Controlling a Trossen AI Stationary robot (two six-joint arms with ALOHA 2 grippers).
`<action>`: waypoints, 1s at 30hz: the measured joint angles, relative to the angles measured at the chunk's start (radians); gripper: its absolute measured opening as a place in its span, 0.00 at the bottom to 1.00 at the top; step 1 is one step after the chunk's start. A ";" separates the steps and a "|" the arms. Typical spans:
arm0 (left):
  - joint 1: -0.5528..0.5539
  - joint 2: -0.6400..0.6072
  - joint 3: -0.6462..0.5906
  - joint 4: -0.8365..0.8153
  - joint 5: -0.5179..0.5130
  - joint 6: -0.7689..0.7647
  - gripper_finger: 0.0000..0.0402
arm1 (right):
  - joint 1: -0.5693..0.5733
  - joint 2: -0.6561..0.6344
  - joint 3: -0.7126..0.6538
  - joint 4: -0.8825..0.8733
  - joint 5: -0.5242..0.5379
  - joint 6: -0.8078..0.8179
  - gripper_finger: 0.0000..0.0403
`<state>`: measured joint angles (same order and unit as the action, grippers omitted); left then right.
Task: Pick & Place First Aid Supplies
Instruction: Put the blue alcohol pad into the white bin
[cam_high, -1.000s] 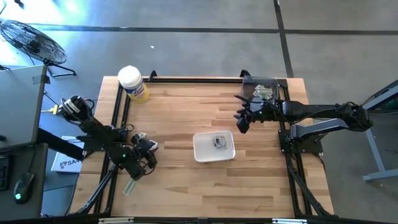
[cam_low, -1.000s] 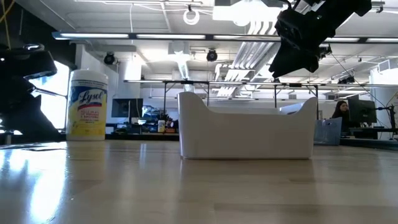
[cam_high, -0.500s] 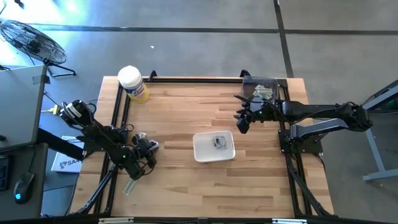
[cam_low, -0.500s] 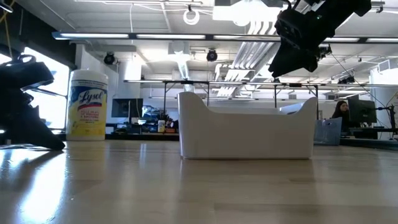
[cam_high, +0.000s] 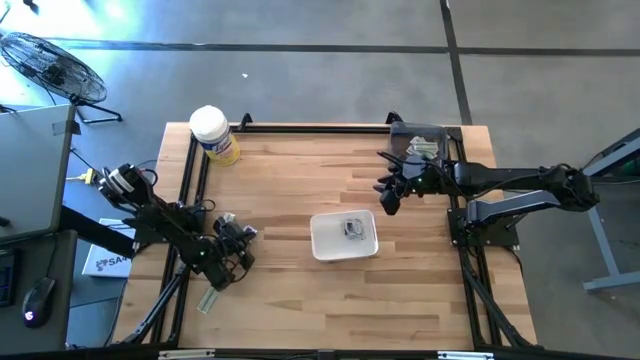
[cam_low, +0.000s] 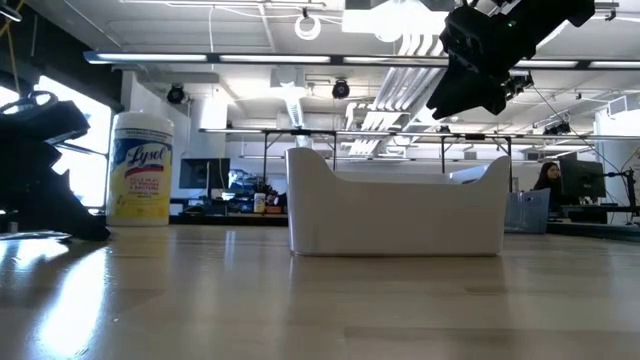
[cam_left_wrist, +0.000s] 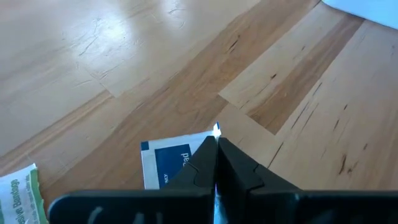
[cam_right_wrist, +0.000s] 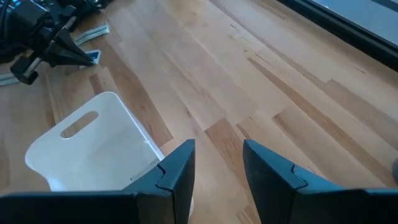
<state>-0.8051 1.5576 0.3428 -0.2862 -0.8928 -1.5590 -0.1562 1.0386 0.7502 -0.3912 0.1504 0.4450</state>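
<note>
A square white packet with dark-blue print (cam_left_wrist: 166, 165) lies near the table's left edge, and my left gripper (cam_left_wrist: 216, 144) (cam_high: 243, 262) is shut on it, low over the wood. A pale greenish strip (cam_left_wrist: 15, 194) (cam_high: 208, 300) lies close by. The white tray (cam_high: 344, 236) (cam_right_wrist: 93, 146) stands mid-table with a packet (cam_high: 352, 228) inside. My right gripper (cam_right_wrist: 217, 167) (cam_high: 388, 200) hangs open, high above the table to the right of the tray, with nothing between its fingers. My left gripper pinches the blue-printed packet between its two shut fingers at one edge, a white sliver of which (cam_left_wrist: 216, 130) shows at the fingertips. The fingers slant down from the table's left side. The rest of the packet spreads out beside them, low over the wood.
A yellow canister with a white lid (cam_high: 213, 135) (cam_low: 140, 168) stands at the far left corner. A holder with more packets (cam_high: 420, 146) sits at the far right corner. Black rails (cam_high: 190, 170) run along the table's left and right edges. Bare wood stretches between tray and left gripper.
My left gripper has come down toward the table near its left edge, ending low over the wood at the packet. My right gripper has kept still.
</note>
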 joint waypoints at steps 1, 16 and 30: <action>0.000 -0.002 0.006 -0.005 -0.003 0.002 0.01 | 0.000 0.000 0.000 0.001 -0.001 0.000 0.32; 0.156 -0.094 0.287 -0.002 0.018 0.634 0.00 | 0.000 0.000 0.000 0.006 -0.002 0.026 0.32; 0.462 -0.059 0.667 0.177 0.416 1.351 0.00 | 0.019 -0.084 0.000 -0.163 -0.050 0.026 0.32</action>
<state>-0.3434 1.4983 1.0102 -0.1094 -0.4768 -0.2080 -0.1371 0.9544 0.7502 -0.5542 0.1005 0.4713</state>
